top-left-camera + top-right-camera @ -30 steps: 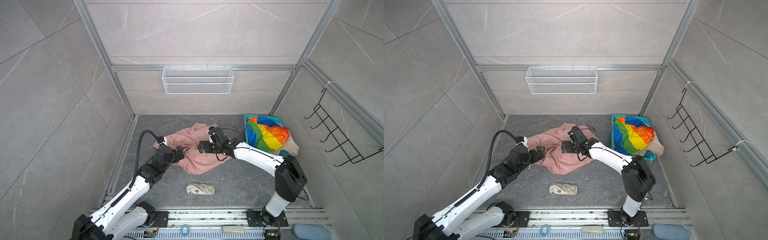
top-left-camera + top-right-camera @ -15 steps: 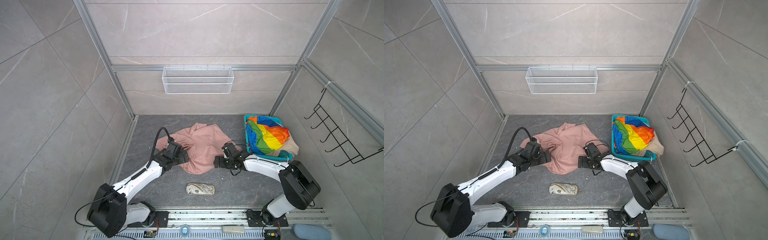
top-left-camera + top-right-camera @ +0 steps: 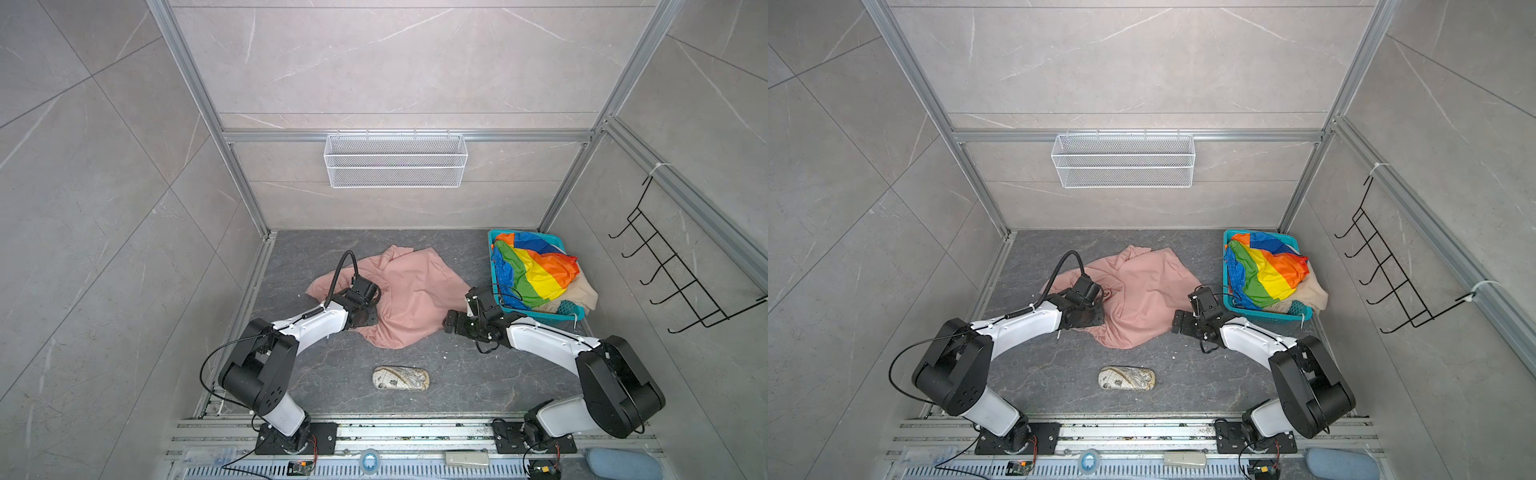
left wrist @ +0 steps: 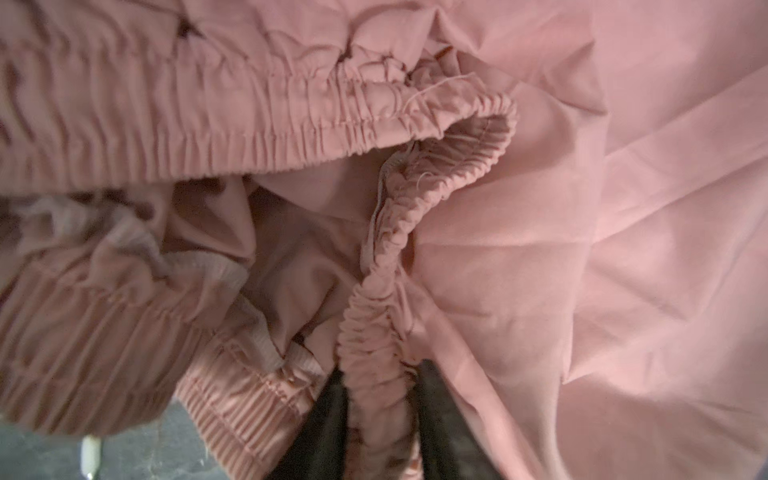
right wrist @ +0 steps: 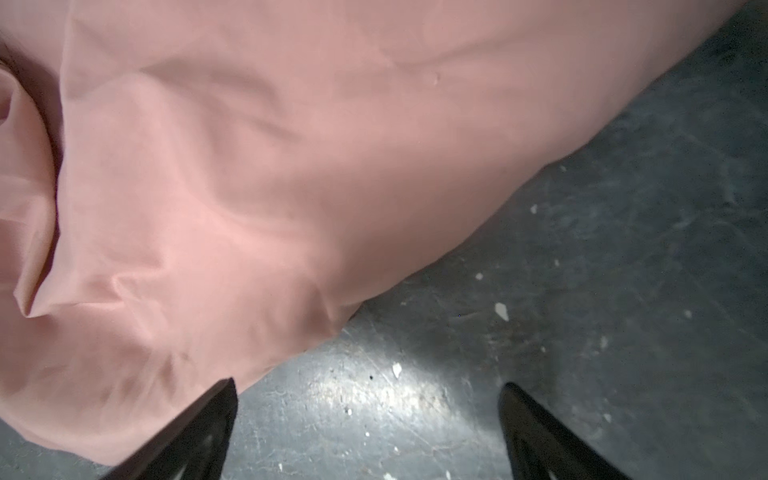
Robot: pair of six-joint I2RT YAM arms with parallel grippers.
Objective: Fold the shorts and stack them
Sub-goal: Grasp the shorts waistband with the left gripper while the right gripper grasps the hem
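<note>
The pink shorts [image 3: 409, 299] lie crumpled on the surface [image 3: 328, 374]. The left fingers [image 4: 324, 428] pinch their gathered waistband at eight o'clock. The right fingers [image 5: 199, 428] gape wide and empty at four o'clock, just beside the cloth.

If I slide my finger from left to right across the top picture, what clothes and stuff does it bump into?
pink shorts → rainbow shorts → beige shorts → black hook rack. The teal basket is left out, because it spans both shorts that lie in it.
</note>
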